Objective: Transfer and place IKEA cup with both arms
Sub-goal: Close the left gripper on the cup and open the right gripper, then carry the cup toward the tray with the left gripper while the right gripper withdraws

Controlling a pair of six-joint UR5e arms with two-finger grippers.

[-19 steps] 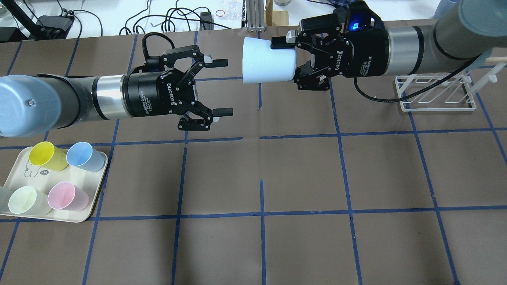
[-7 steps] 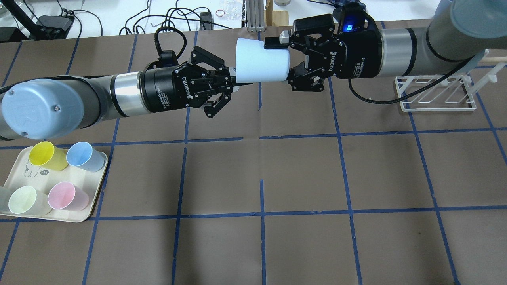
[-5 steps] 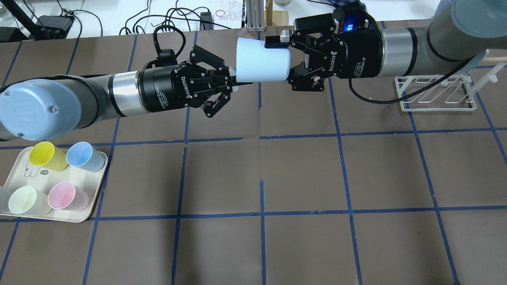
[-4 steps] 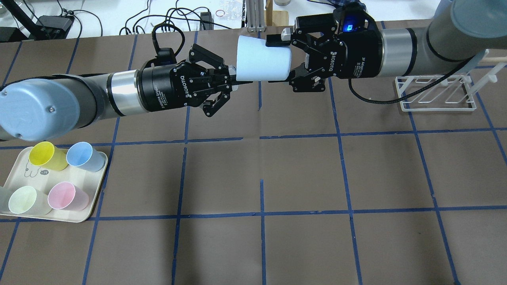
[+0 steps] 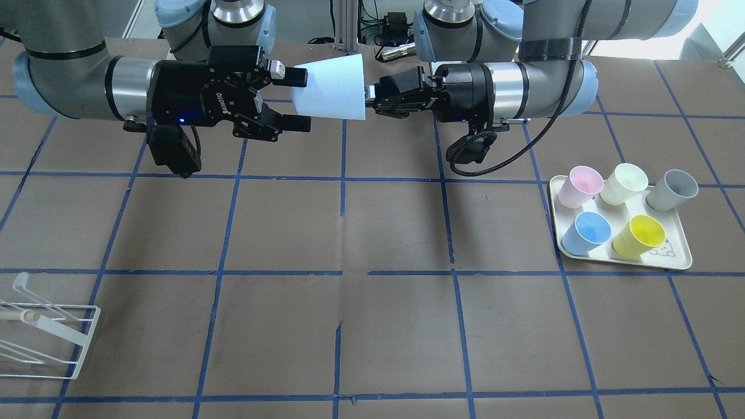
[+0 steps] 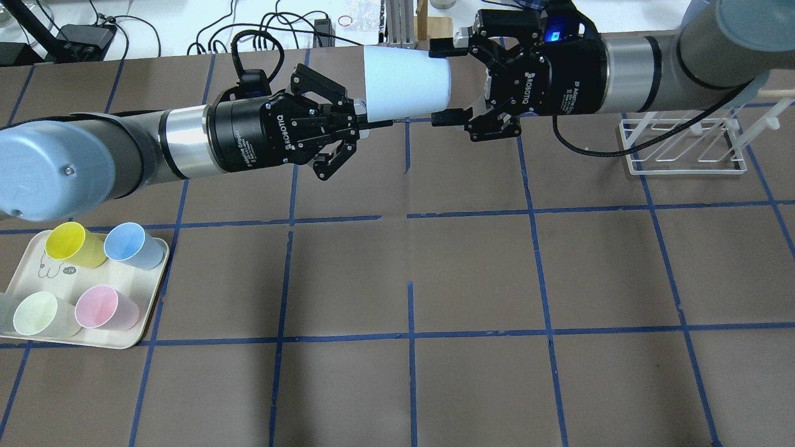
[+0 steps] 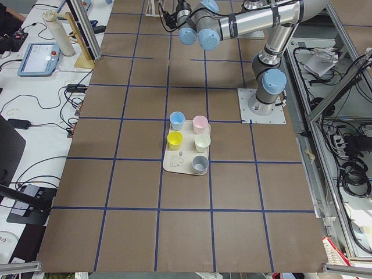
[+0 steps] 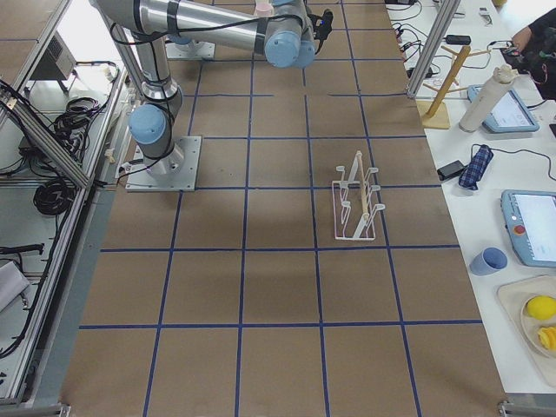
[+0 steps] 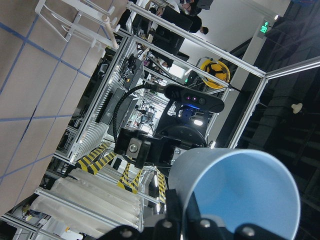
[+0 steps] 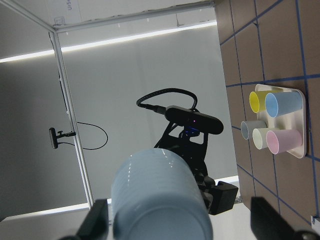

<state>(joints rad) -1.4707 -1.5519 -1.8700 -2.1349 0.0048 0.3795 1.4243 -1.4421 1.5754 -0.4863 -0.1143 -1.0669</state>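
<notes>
The IKEA cup (image 6: 404, 84) is pale grey-blue and lies on its side in the air over the far middle of the table. It also shows in the front-facing view (image 5: 332, 87). My left gripper (image 6: 363, 121) is shut on the cup's rim. The left wrist view shows the brighter blue inside of the cup (image 9: 245, 195) just above the pinching fingers. My right gripper (image 6: 436, 82) is open, with its fingers spread on either side of the cup's base and apart from it. The right wrist view shows the cup's base (image 10: 160, 200) between those fingers (image 10: 97, 220).
A cream tray (image 6: 149, 292) at the near left holds a yellow, a deeper blue, a pink and a pale green cup. A grey cup (image 5: 672, 189) stands at its edge. A white wire rack (image 6: 683, 149) stands under the right arm.
The left gripper came in and shut on the cup's rim. The right gripper then opened off the cup's base. The cup shifted slightly left and away.
</notes>
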